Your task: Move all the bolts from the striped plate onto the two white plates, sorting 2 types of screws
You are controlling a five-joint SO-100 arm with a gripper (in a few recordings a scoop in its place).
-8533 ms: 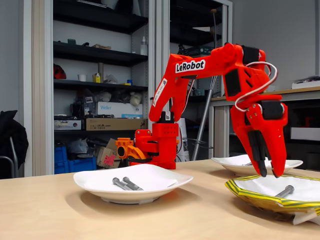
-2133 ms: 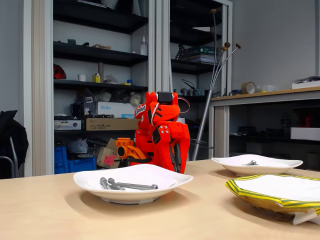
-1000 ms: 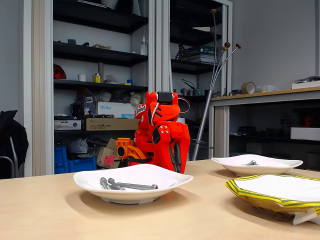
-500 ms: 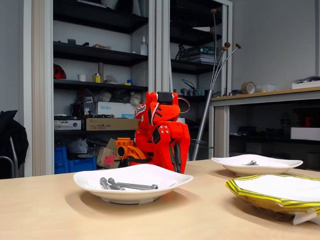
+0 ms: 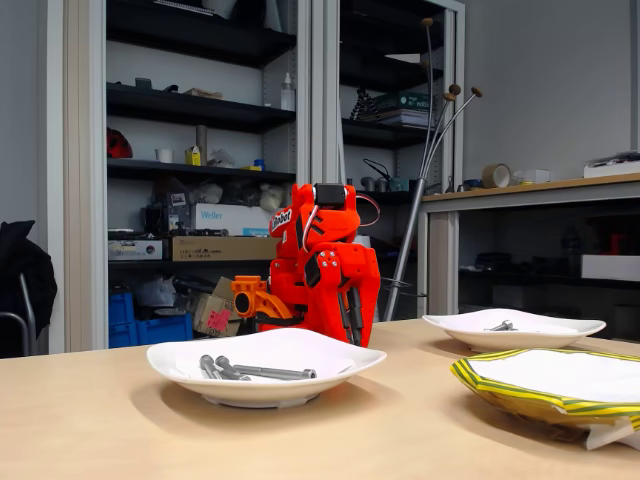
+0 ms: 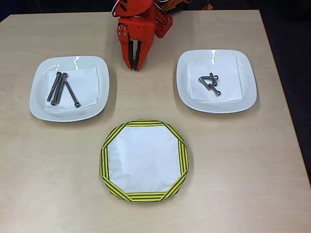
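The striped plate lies at the table's front middle with a bare white centre. Four long bolts rest on the left white plate. Several short bolts sit on the right white plate. My red arm is folded at the back of the table, its gripper pointing down at the tabletop between the two white plates, fingers together and holding nothing.
The wooden table has its right edge past the right white plate. Behind the arm in the fixed view stand shelves and a side bench.
Since 8.5 s ago the arm left the striped plate and folded back at its base; the bolt that lay there is gone and the left plate holds one more. Nothing moved in the last second.
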